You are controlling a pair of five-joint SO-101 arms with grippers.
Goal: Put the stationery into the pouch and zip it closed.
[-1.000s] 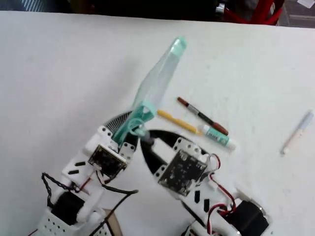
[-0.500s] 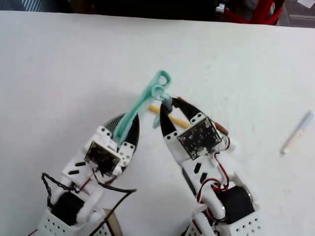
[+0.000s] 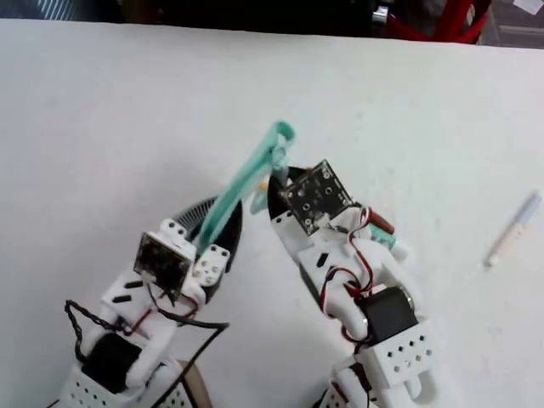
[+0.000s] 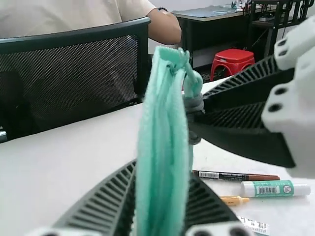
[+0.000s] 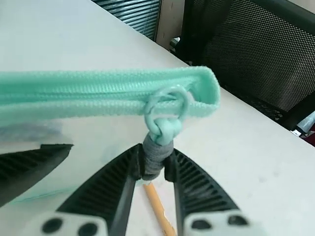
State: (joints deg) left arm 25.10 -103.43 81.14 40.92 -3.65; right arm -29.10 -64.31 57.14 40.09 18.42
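The teal pouch point(image 3: 246, 174) stands on edge above the table, its lower end clamped in my left gripper point(image 3: 219, 219), which is shut on it point(image 4: 162, 191). At the pouch's far end, my right gripper point(image 3: 269, 182) is shut on the grey zipper pull point(image 5: 155, 158), which hangs from the teal zipper ring point(image 5: 167, 105). The zipper edge point(image 5: 98, 93) looks drawn together along its length. On the table beside the right arm lie a brown marker point(image 4: 231, 175), a green-and-white marker point(image 4: 273, 188) and a yellow pencil point(image 5: 157, 206).
A pale blue-and-white pen point(image 3: 514, 228) lies far out on the right of the white table point(image 3: 110, 110). A black mesh chair point(image 4: 74, 73) stands past the table's far edge.
The right gripper has drawn the zipper pull from near the left gripper to the pouch's far end. The pouch has turned from flat-on to edge-on. The left arm has barely shifted.
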